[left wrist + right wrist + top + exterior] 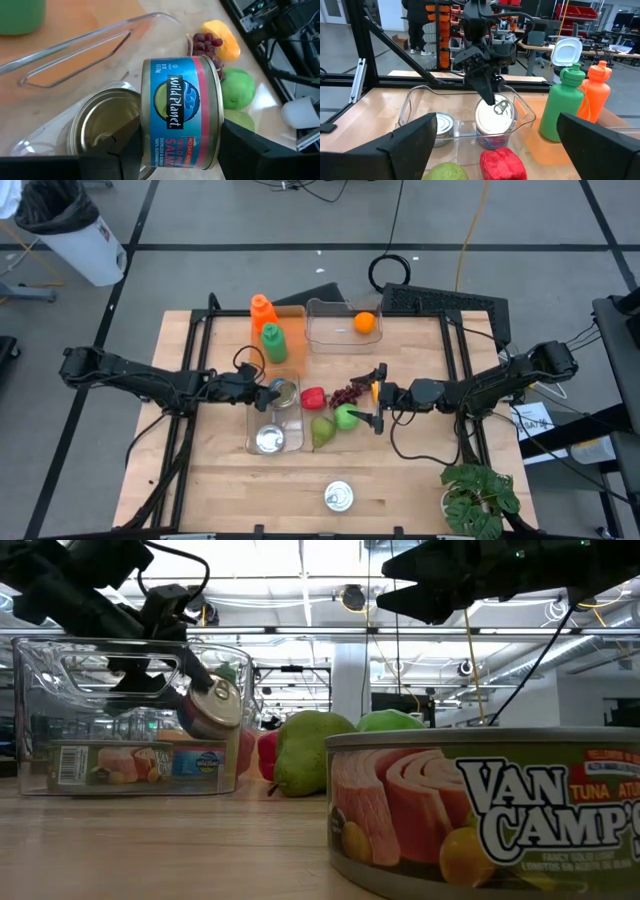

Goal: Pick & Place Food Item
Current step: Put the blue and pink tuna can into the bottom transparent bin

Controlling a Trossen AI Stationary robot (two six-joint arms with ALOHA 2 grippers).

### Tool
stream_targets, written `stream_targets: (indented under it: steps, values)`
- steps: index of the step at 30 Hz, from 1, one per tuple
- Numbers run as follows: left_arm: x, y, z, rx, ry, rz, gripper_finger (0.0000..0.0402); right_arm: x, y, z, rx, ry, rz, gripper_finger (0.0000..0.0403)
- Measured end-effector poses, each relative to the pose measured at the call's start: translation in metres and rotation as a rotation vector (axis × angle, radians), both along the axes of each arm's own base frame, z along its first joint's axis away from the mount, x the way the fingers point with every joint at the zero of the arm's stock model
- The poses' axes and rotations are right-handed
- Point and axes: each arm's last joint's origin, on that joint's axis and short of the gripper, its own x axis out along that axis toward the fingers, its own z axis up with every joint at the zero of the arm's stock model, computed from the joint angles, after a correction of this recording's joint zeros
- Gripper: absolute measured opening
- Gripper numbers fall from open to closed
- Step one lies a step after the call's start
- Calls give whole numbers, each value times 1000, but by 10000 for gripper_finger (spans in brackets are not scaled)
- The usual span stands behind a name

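My left gripper (272, 392) is shut on a blue-labelled salmon can (180, 110) and hovers inside the top of a clear bin (252, 420). Two more cans stand on that bin's floor. Right of the bin, a red pepper (313, 397), grapes (345, 393), a green apple (346, 417) and a pear (322, 430) lie on the table. My right gripper (379, 397) is open just right of them and raised well above the table in the low view, touching nothing. A fourth can (340, 496) stands near the table's near edge. My left gripper pinches the salmon can across its two flat ends: one finger (487, 87) lies on the pull-tab lid (495, 116), the other on the bottom end (147, 125). The fingers slant down from the table's left. The can lies tipped on its side, lifted clear above the bin's floor (212, 705).
A second clear bin (322, 330) at the far side holds an orange (365, 322). An orange bottle (262, 310) and a green bottle (273, 342) stand left of it. A potted plant (480, 498) sits at the near right corner. Bare wood lies around the near can.
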Motion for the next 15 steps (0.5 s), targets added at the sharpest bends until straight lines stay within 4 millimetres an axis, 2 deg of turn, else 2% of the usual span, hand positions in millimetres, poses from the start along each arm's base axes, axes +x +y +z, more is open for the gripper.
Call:
stream_targets:
  steps: [3, 7, 9, 11, 15]
  values:
    - [0, 0, -2, -7, 13, 5, 220, 0, 0, -1, -2, 10, 0, 391]
    - [0, 0, -3, -23, 28, -6, 337, 0, 0, -1, -2, 11, -1, 391]
    - [0, 0, -3, -33, 26, -2, 378, 0, 0, -1, -2, 11, -1, 391]
    - [-1, -1, -2, -32, 23, -16, 378, 0, 0, -1, -2, 11, -1, 391]
    - [-2, -1, -1, -21, 20, -48, 332, 0, 0, -1, -2, 12, -1, 391]
